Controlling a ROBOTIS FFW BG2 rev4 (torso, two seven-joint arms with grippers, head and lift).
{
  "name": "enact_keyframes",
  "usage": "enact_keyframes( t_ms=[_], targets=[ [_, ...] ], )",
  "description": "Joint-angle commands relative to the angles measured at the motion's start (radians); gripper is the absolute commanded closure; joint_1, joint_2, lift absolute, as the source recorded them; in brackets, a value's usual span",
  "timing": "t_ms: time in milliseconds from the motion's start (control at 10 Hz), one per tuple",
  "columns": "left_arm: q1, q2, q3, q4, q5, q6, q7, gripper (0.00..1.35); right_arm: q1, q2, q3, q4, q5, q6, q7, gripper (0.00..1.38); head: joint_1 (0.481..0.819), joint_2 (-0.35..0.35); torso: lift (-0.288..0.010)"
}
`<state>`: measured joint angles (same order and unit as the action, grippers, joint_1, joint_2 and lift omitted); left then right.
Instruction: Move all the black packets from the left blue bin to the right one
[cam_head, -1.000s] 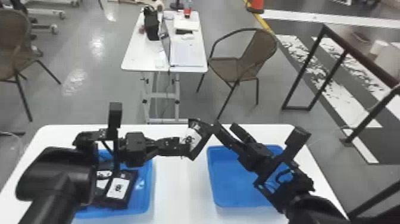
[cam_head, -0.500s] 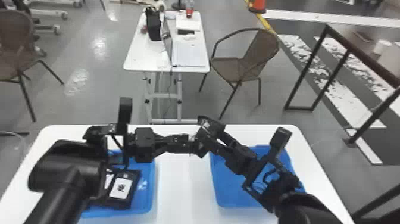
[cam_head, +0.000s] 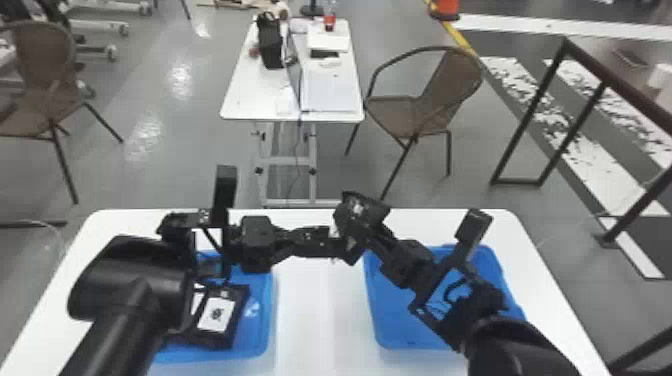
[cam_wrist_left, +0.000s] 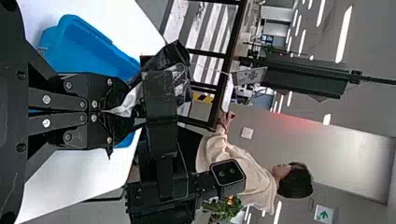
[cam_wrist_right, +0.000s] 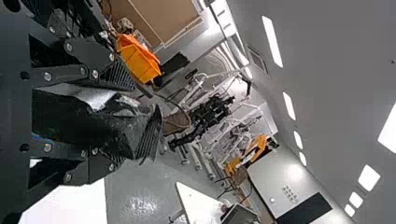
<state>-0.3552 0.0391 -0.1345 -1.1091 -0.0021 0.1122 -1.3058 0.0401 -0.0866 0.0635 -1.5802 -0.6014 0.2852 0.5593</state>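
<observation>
In the head view, my left gripper (cam_head: 332, 242) is over the table between the bins, shut on a black packet (cam_head: 353, 254) with a pale label. My right gripper (cam_head: 361, 218) meets it from the right, its fingers around the packet. The left wrist view has my left gripper (cam_wrist_left: 112, 112) pinching one end of the packet (cam_wrist_left: 180, 77). In the right wrist view, my right gripper (cam_wrist_right: 135, 116) is closing, the packet (cam_wrist_right: 60, 116) between its fingers. Black packets (cam_head: 235, 320) lie in the left blue bin (cam_head: 261, 325), partly behind the left arm. Beneath the right arm is the right blue bin (cam_head: 400, 320).
Both bins stand on a white table (cam_head: 305, 320), with a strip of tabletop between them. Beyond its far edge are a smaller white table (cam_head: 250, 97) with items on it and a brown chair (cam_head: 425, 100).
The right gripper has moved left and forward until its fingers reach around the packet. The left gripper keeps hold, with the packet turned so its white label is less visible.
</observation>
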Motion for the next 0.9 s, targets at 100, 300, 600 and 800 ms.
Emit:
enact_keyframes(
  t_ms=[100,300,600,800],
  targets=[
    [0.022,-0.001,0.039,-0.002,0.010,0.010,0.034,0.87,0.010,0.013,-0.014,0.017,-0.020,-0.052,0.001,1.28,0.695,-0.096,0.000],
    [0.071,-0.007,0.122,-0.028,-0.024,0.037,0.068,0.11,-0.011,0.018,-0.093,0.068,-0.003,-0.054,0.001,1.28,0.695,-0.096,0.000],
    [0.220,-0.011,0.282,-0.192,-0.010,0.064,0.174,0.03,-0.049,-0.007,-0.208,0.236,0.054,-0.054,0.001,1.26,0.695,-0.108,0.000],
    [0.295,-0.011,0.374,-0.267,0.002,0.093,0.215,0.00,-0.103,-0.056,-0.237,0.411,0.117,-0.052,0.001,1.26,0.695,-0.105,0.000]
  ],
)
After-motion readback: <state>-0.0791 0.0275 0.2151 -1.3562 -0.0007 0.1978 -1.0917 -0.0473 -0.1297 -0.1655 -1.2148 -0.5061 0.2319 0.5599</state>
